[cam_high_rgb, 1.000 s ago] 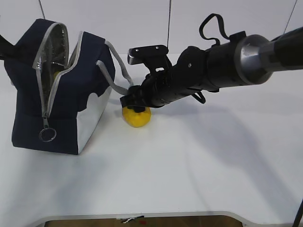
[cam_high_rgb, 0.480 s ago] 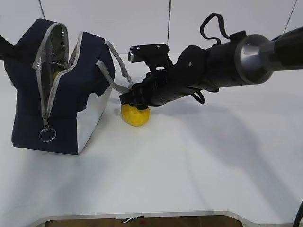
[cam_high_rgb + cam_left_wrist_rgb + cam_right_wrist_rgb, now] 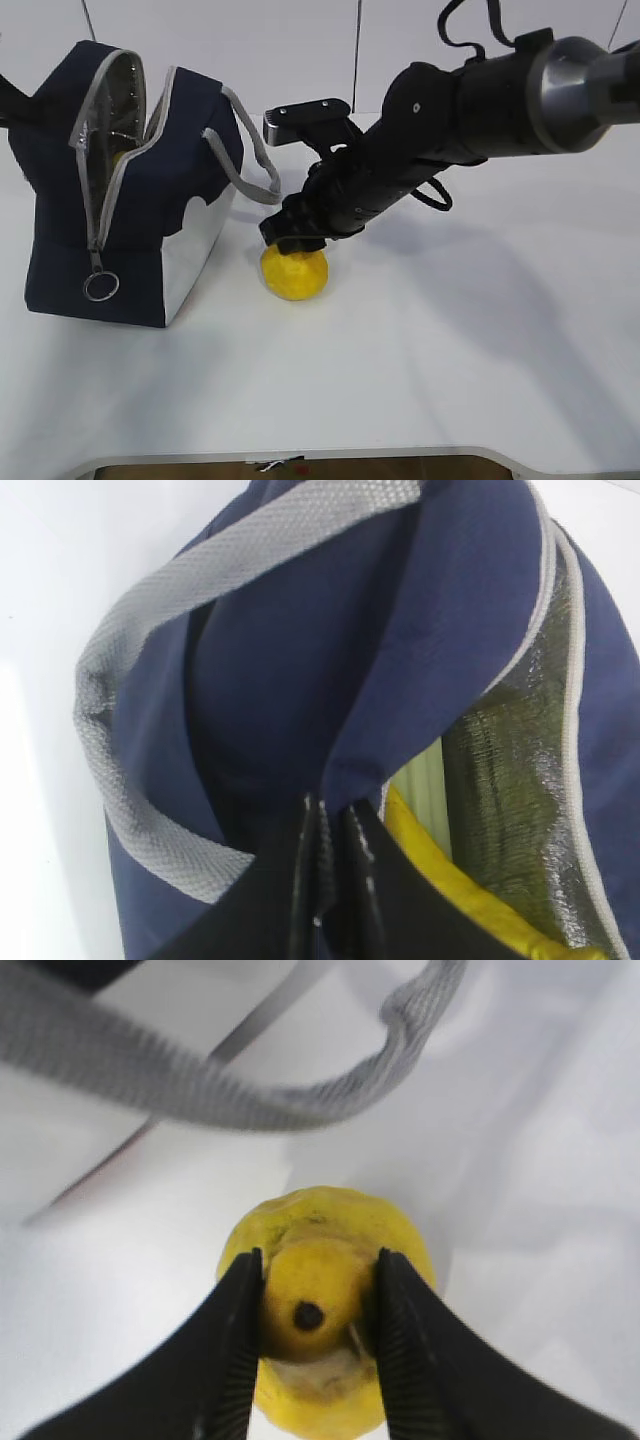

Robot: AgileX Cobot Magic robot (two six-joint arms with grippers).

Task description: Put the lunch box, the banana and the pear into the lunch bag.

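Slippage threatens: right gripper [image 3: 312,1315] pinches only the pear's [image 3: 294,273] stubby top; left gripper [image 3: 335,865] clamps the lunch bag [image 3: 140,190] edge.

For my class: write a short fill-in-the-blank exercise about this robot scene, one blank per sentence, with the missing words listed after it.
1. The right gripper is closed on the stubby top of the ____.
2. The left gripper pinches the navy fabric edge of the lunch bag, whose zipper is ____.
3. Inside the bag, next to the silver lining, the banana shows as a strip of ____ colour.
4. A metal ____ hangs from the zipper at the front of the bag.

Missing words: pear; open; yellow; ring
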